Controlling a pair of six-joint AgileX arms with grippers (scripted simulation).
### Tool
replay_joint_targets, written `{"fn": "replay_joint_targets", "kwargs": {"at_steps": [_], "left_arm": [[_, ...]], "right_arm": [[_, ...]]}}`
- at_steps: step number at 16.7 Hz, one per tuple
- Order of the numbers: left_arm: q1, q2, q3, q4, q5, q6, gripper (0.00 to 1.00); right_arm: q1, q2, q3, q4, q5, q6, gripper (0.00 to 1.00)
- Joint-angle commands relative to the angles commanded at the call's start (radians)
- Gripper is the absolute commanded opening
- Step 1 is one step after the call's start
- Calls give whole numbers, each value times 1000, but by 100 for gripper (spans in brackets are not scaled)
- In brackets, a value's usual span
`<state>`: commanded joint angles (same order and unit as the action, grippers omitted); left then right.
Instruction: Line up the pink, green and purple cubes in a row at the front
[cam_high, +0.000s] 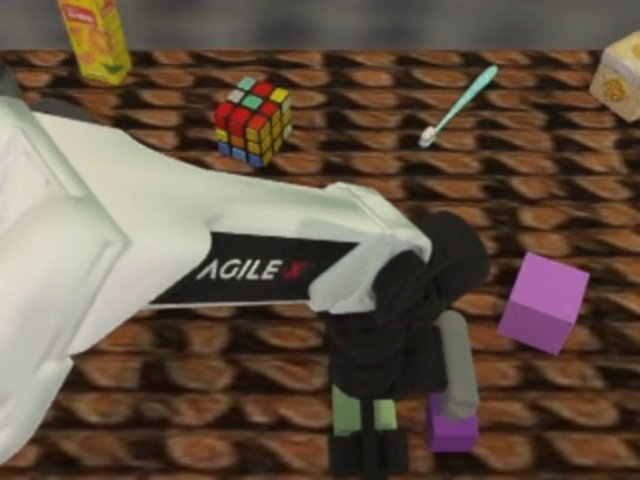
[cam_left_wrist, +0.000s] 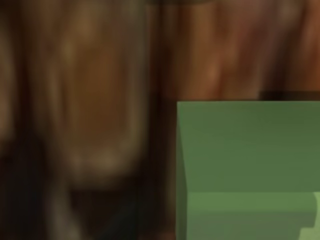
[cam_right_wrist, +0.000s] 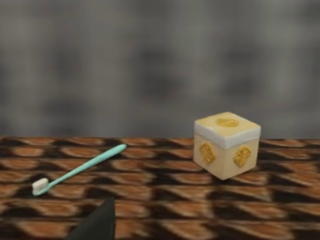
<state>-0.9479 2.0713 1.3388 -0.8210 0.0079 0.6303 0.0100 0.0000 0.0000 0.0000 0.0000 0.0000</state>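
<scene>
At the front edge of the wood-grain table (cam_high: 150, 380), near its middle: the pale green matte cube (cam_high: 362, 411), sitting between the dark fingers of the left gripper (cam_high: 366, 432), which reaches down over it from the white AgileX arm crossing in from the left; the jaws appear clamped on the cube's sides, though whether it rests on the surface or hangs just above cannot be told. The left wrist view shows the same green cube (cam_left_wrist: 250, 170) close up, its faces square to the camera. Just beside it to the right, also at the front: the small dark purple matte cube (cam_high: 452, 428), partly covered by a grey part of the arm, edges roughly parallel to the table front. Well back and further right: the large pinkish-violet matte cube (cam_high: 543, 302), turned at an angle to the table edges, not in the row. Progress, judged: purple placed, green being placed or just about set, pink outstanding. Cubes have no long axis; only the pink one is visibly skewed and would want squaring. Right gripper: only a dark tip in its wrist view, jaws' state cannot be told. Other items at the back: multicoloured puzzle cube (cam_high: 252, 121), teal toothbrush (cam_high: 458, 105), yellow juice carton (cam_high: 95, 38), cream-and-gold box (cam_right_wrist: 226, 144).
</scene>
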Motion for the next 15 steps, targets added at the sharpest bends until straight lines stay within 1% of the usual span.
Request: {"fn": "replay_joint_targets", "kwargs": {"at_steps": [9,15], "left_arm": [[-1,-7,15,-17,0,3,100],[17,-86,134,-227,-1,-1,100]], "right_arm": [[0,0,0,0,0,0,100],[0,0,0,0,0,0,100]]}}
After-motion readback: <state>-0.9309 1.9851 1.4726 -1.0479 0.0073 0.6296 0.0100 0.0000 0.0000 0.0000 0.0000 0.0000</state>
